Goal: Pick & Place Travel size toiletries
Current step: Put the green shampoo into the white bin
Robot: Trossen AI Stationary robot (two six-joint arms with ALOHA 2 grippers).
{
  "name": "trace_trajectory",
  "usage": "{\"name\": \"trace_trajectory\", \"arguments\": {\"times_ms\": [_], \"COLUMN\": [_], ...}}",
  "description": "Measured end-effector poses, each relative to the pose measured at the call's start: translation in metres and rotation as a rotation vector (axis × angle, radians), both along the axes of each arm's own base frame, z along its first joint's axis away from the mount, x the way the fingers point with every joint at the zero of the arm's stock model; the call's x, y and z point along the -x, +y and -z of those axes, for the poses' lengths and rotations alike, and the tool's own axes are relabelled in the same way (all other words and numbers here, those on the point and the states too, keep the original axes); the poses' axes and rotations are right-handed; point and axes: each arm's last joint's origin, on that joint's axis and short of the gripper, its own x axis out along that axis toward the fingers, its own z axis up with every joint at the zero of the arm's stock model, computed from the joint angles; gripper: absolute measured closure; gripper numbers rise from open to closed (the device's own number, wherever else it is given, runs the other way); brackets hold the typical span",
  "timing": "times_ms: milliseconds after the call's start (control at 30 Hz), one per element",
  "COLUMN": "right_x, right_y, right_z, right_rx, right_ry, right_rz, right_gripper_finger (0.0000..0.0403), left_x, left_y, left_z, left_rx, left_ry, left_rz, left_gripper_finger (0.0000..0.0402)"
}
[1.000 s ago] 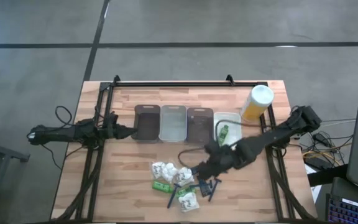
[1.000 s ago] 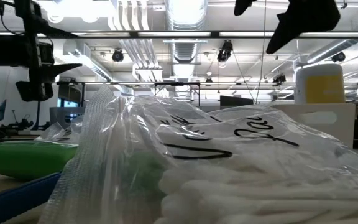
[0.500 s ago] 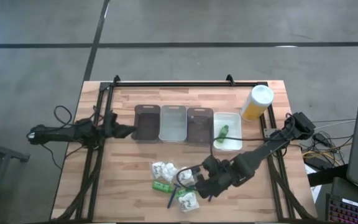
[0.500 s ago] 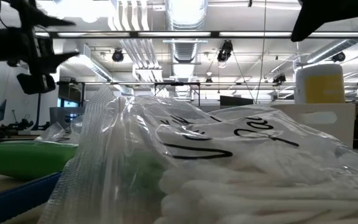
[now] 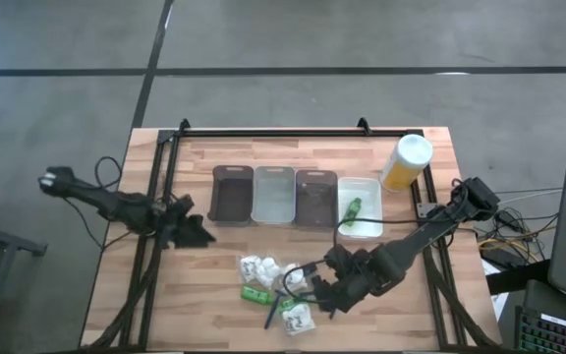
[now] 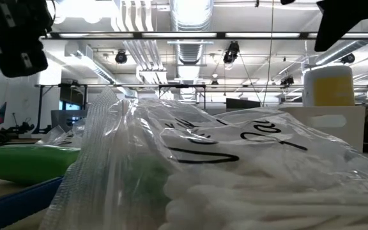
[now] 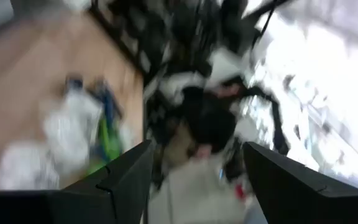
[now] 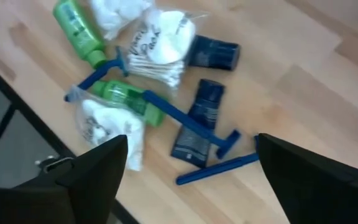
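Right gripper (image 8: 185,180): fingers spread, empty, above the toiletry heap at the table's front middle; risk: tangled heap, one grab may drag neighbours. Left gripper (image 7: 191,186): spread, beside the trays. Heap: three white packets (image 8: 160,31), two green tubes (image 8: 76,22), two blue razors (image 8: 185,121), two black pieces (image 8: 197,121)

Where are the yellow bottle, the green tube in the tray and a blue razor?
Yellow bottle (image 5: 412,152): high view, on its white cap.
Green tube (image 5: 353,207): high view, mid-body, in the clear tray.
Blue razor (image 8: 185,122): right wrist view, mid-handle.
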Motion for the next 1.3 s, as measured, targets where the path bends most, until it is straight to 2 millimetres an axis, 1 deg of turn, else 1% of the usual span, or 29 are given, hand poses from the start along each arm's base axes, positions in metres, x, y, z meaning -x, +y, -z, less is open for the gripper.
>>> {"name": "trace_trajectory", "arguments": {"times_ms": [67, 133, 267, 400, 533, 600, 733, 833, 967, 1067, 1300], "right_x": [0.001, 0.003, 0.004, 0.008, 0.012, 0.014, 0.018, 0.018, 0.019, 0.019, 0.019], "right_y": [-0.001, -0.002, -0.005, -0.009, -0.013, -0.015, -0.017, -0.017, -0.017, -0.017, -0.017], "right_z": [-0.001, -0.003, -0.006, -0.009, -0.014, -0.017, -0.019, -0.019, -0.020, -0.020, -0.020], "right_rx": [0.013, 0.023, 0.038, 0.056, 0.066, 0.067, 0.082, 0.083, 0.084, 0.084, 0.095], "right_ry": [0.008, 0.009, 0.010, 0.026, 0.024, 0.022, 0.038, 0.038, 0.037, 0.036, 0.039], "right_rz": [-0.015, -0.036, -0.054, -0.047, -0.040, -0.043, -0.052, -0.065, -0.068, -0.073, -0.095], "right_gripper_finger": [0.0038, 0.0035, 0.0035, 0.0035, 0.0035, 0.0035, 0.0034, 0.0034, 0.0034, 0.0034, 0.0034], "left_x": [-0.005, -0.012, -0.028, -0.053, -0.077, -0.088, -0.105, -0.116, -0.127, -0.136, -0.153], "left_y": [-0.008, -0.016, -0.030, -0.046, -0.060, -0.066, -0.076, -0.087, -0.099, -0.105, -0.116], "left_z": [0.003, 0.003, 0.000, -0.014, -0.005, -0.004, 0.006, 0.007, 0.016, 0.020, 0.042], "left_rx": [-0.035, -0.101, -0.361, -0.532, -0.743, -0.819, -0.909, -0.962, -1.054, -1.054, -1.072], "left_ry": [0.053, 0.068, 0.056, 0.031, 0.142, 0.192, 0.310, 0.279, 0.266, 0.269, 0.342], "left_rz": [0.032, 0.034, 0.057, 0.111, 0.196, 0.231, 0.312, 0.398, 0.482, 0.499, 0.537], "left_gripper_finger": [0.0145, 0.0145, 0.0145, 0.0145, 0.0145, 0.0145, 0.0145, 0.0145, 0.0144, 0.0144, 0.0144]}}
